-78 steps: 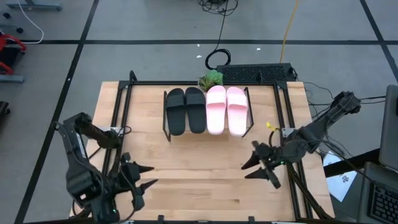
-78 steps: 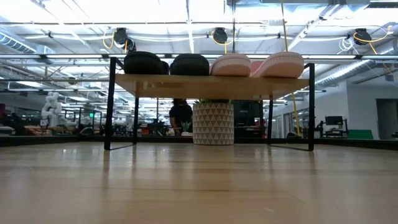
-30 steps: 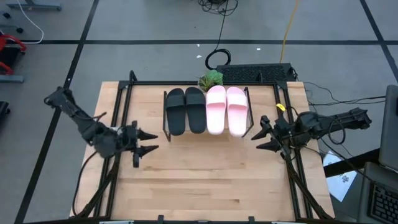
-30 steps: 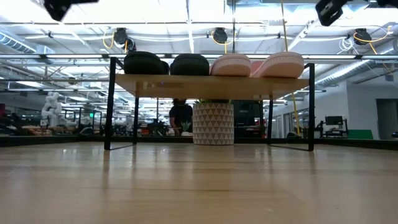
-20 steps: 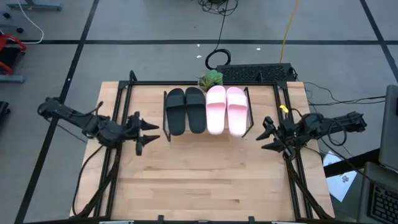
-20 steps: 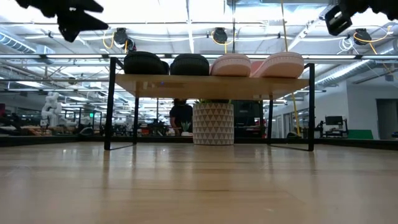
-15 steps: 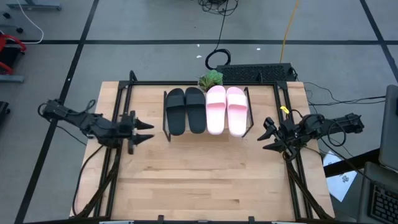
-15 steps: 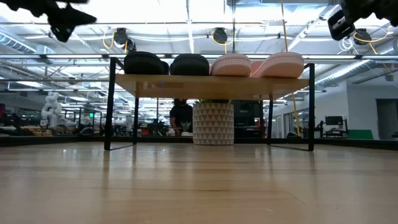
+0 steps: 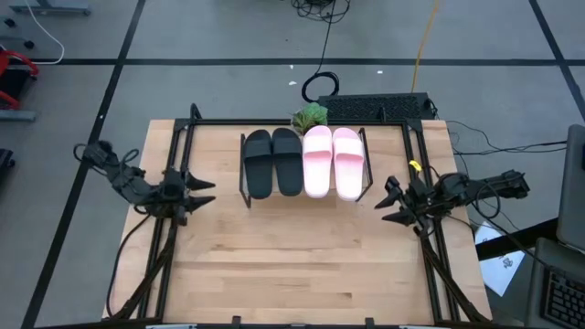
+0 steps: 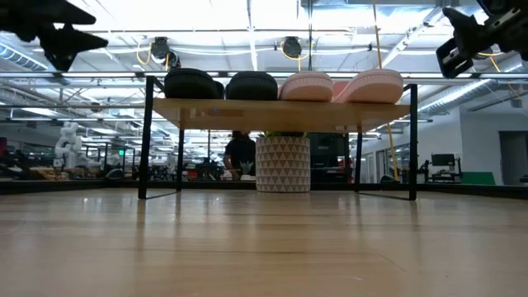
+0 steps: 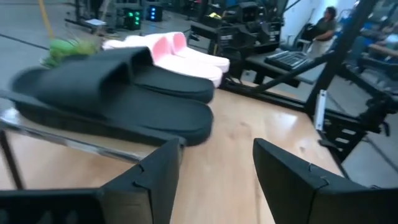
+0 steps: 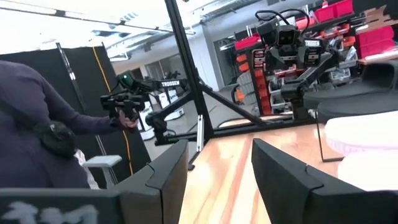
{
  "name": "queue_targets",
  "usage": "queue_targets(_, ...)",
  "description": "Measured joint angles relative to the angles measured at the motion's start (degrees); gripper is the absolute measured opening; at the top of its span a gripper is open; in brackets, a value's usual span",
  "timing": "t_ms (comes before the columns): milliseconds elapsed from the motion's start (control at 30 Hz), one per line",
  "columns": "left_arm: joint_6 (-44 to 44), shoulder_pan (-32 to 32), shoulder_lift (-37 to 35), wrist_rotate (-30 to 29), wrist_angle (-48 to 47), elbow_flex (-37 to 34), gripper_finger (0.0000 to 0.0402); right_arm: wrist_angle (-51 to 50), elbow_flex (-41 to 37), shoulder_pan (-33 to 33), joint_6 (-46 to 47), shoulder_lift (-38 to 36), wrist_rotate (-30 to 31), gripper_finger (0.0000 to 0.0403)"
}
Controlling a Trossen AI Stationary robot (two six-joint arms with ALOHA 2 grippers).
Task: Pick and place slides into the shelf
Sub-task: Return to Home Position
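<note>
Black pair (image 9: 260,164) and pink pair (image 9: 347,164) lie side by side on the shelf (image 10: 280,114), black to the left and pink to the right. All four slides rest soles down, and within each pair the two slides touch or nearly touch. The shelf stands at the middle of the table (image 9: 274,265), toward its far edge. The low view shows the plank on thin black legs with open space beneath it. Behind it is a pot (image 10: 282,163) with a triangle pattern. From above, a green plant (image 9: 312,116) shows just past the shelf's far side.

Left gripper (image 9: 212,193) hangs over the table's left side, level with the front of the shelf and well apart from it. Its fingers are spread, point toward the shelf and hold nothing. In its wrist view the two dark fingers (image 11: 155,180) stand wide apart over bare wood, with the black pair close ahead and the pink pair beyond.

Right gripper (image 9: 386,202) hangs over the table's right side, also clear of the shelf, pointing left. Its jaws are parted and empty too. In the low view both grippers sit in the top corners, higher than the slides. The right wrist view shows a person (image 12: 37,137) in a dark sleeve beyond the table.
</note>
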Motion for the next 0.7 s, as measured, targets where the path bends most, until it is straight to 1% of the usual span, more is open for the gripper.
queue_targets(167, -0.77, -4.06, -1.89, -1.55, 7.96, -6.8, 0.0205, -0.03, -2.38, 0.0, 0.21, -1.18, 0.02, 0.0169)
queue_targets(233, -0.41, -5.61, -2.35, -2.99, 9.64, -8.5, 0.0205, 0.03, -3.24, 0.0, 0.27, -2.02, 0.01, 0.0169)
queue_targets(400, -1.89, -9.14, -2.59, -6.45, 9.75, -10.9, 0.0205, 0.71, -5.0, 0.0, 0.12, -4.39, -0.3, 0.0169)
queue_targets(500, -4.02, -10.81, -2.57, -9.94, 9.74, -12.97, 0.0205, 0.63, -6.28, 0.0, 0.11, -4.79, -0.35, 0.0169)
queue_targets(600, -5.79, -11.76, -2.56, -13.15, 9.66, -14.56, 0.0205, 1.21, -7.18, 0.0, 1.04, -4.77, -0.31, 0.0169)
queue_targets(700, -6.58, -11.89, -2.56, -14.05, 9.79, -15.25, 0.0205, 0.87, -7.34, 0.0, 1.16, -4.75, -0.4, 0.0169)
